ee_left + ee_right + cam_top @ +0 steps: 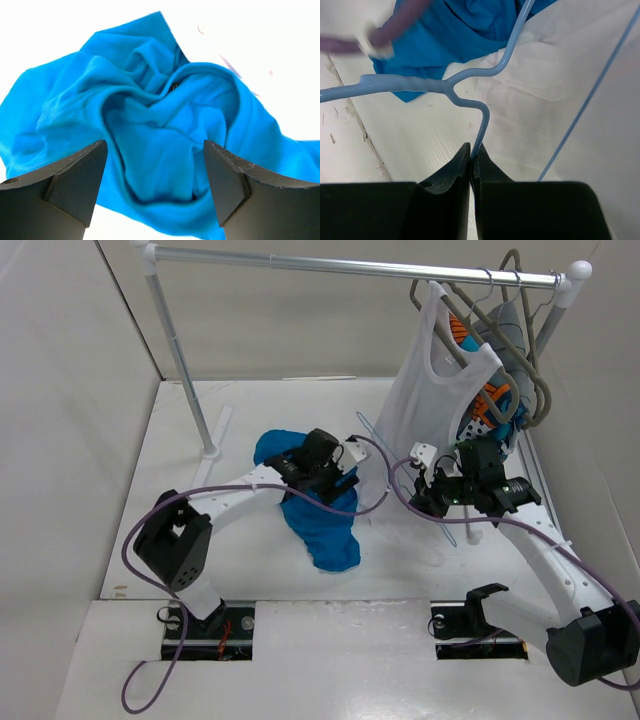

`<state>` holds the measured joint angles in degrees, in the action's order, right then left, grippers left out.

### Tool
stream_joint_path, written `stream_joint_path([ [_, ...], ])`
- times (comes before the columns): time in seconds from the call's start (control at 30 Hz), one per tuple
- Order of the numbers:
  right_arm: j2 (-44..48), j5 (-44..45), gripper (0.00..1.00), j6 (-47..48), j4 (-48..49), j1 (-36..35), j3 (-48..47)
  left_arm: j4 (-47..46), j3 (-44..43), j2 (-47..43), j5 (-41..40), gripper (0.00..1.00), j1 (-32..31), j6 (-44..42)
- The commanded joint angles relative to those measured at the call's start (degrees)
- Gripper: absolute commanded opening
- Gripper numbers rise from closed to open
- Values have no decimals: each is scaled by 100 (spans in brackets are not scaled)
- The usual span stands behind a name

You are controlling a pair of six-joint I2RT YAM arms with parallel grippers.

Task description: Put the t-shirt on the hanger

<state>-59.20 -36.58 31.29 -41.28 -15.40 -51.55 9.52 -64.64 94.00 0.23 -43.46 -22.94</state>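
You had the crumpled bright blue soft fabric t-shirt (165,125) lying on the white worktop (300,410) directly beneath your left end effector (155,145). The heap's long axis ran from the far left toward the near right in the overhead view. The left arm was plainly the nearer one to it. That end effector's fingers were spread wide, straddling the folds and, as far as the wrist view showed, touching nothing. Just to the shirt's right, your right end effector (471,150) was pressed together on a shoulder wire of the thin pale-blue wire hanger (410,84). The hanger's neck and other shoulder reached away from the fingers toward the shirt.
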Motion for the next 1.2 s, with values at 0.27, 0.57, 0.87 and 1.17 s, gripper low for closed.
stream_joint_path([
  [0.27,181,-42,0,88,50,28,-206,824,-629,-251,776,47,1288,519],
  [0.57,181,10,0,88,50,28,-206,674,-698,57,1514,57,1288,685],
  [0.87,181,10,0,88,50,28,-154,271,-998,532,830,62,1033,931],
  [1.17,128,10,0,88,155,-25,-101,-55,-1191,725,286,54,1033,1300],
])
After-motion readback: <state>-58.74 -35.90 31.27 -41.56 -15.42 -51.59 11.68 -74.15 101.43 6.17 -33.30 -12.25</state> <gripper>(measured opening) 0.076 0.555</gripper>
